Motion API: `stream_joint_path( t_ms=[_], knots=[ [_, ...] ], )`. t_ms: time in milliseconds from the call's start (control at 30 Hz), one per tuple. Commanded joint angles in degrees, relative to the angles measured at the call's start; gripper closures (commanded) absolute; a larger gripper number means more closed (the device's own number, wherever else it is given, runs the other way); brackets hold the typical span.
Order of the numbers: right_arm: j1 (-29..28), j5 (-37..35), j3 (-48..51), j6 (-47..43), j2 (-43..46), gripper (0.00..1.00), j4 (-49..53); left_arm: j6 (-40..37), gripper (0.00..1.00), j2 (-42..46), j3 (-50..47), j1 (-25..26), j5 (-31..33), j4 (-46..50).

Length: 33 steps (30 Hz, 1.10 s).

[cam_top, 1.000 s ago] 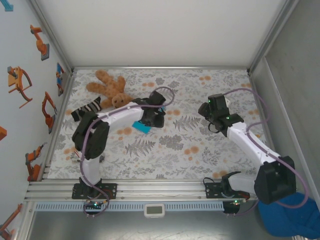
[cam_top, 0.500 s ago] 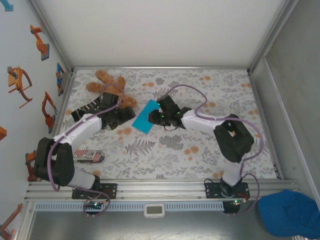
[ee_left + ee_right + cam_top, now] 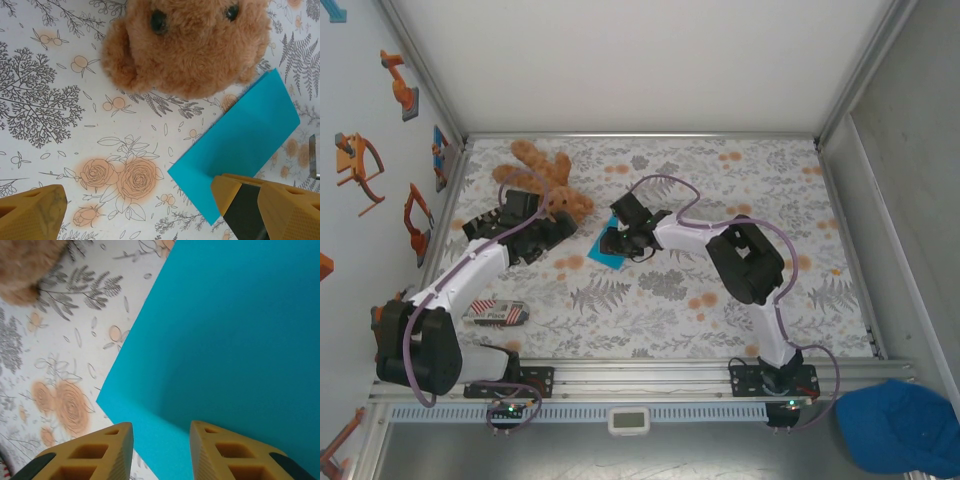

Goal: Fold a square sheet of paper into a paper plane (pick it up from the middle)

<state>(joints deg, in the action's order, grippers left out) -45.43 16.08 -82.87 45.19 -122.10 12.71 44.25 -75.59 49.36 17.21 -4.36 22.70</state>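
Hanging near the fluffy brown teddy bear [image 3: 187,45], your left gripper [image 3: 140,202] had its jaws wide apart and held nothing. The thin cyan-blue sheet of paper [image 3: 235,145] lay flat on the flowery table [image 3: 50,100], just beside the bear. Your right gripper [image 3: 161,440] hovered over its corner, jaws a little apart and empty. I think one fold was done; next you needed a gentle pinch on one edge.

Overhead view from behind bases [image 3: 510,382], wrist views close, downward, sharing the square sheet of paper [image 3: 240,145]
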Motion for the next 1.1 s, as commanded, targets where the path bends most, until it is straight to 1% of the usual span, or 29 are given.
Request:
stream_joint_path(
  t_ms=[0, 133, 233, 333, 367, 433, 500, 600, 700, 833, 967, 1067],
  knots=[
    [1.4, 1.1, 2.4, -6.3, 2.4, 0.63, 5.2, -0.5, 0.03, -1.4, -0.2, -0.3, -2.7, -0.4],
    [2.9, 2.6, 9.4, -13.2, 5.5, 0.62, 8.6, -1.0, 0.03, -3.1, 0.0, -0.2, -7.4, -3.1],
    [4.2, 3.5, 15.6, -18.4, 9.1, 0.62, 9.3, -1.1, 0.04, -4.4, 0.4, 0.3, -10.4, -4.5],
    [4.5, 3.4, 17.9, -22.8, 12.6, 0.62, 11.4, -1.2, 0.04, -5.5, 1.0, 2.0, -11.9, -5.6],
    [4.5, 3.0, 17.8, -22.9, 14.0, 0.62, 11.9, -1.2, 0.04, -5.8, 1.3, 2.8, -12.0, -5.9],
    [4.5, 2.7, 16.9, -21.3, 17.6, 0.62, 11.7, -0.9, 0.04, -6.5, 1.9, 4.3, -12.0, -6.3],
    [4.5, 1.9, 17.4, -17.6, 22.0, 0.61, 8.3, -0.1, 0.04, -7.3, 2.4, 5.6, -12.9, -6.5],
    [4.6, -4.2, 20.2, -8.5, 26.8, 0.61, 2.6, 2.2, 0.04, -8.7, 1.7, 7.7, -14.8, -8.2],
    [4.6, -8.3, 22.0, -0.6, 26.7, 0.64, 0.4, 5.1, 0.03, -10.4, 0.2, 9.2, -17.7, -10.8],
    [4.6, -8.2, 23.7, 4.4, 24.6, 0.67, -3.4, 7.1, 0.0, -12.4, -0.8, 10.5, -21.4, -13.4],
    [4.8, -9.3, 24.9, 6.7, 23.4, 0.68, -4.6, 7.3, 0.04, -13.5, -0.6, 12.1, -22.9, -13.9],
    [5.2, -8.6, 26.0, 7.9, 22.8, 0.68, -6.2, 7.6, 0.08, -14.9, -0.7, 13.0, -23.8, -14.4]
  ],
)
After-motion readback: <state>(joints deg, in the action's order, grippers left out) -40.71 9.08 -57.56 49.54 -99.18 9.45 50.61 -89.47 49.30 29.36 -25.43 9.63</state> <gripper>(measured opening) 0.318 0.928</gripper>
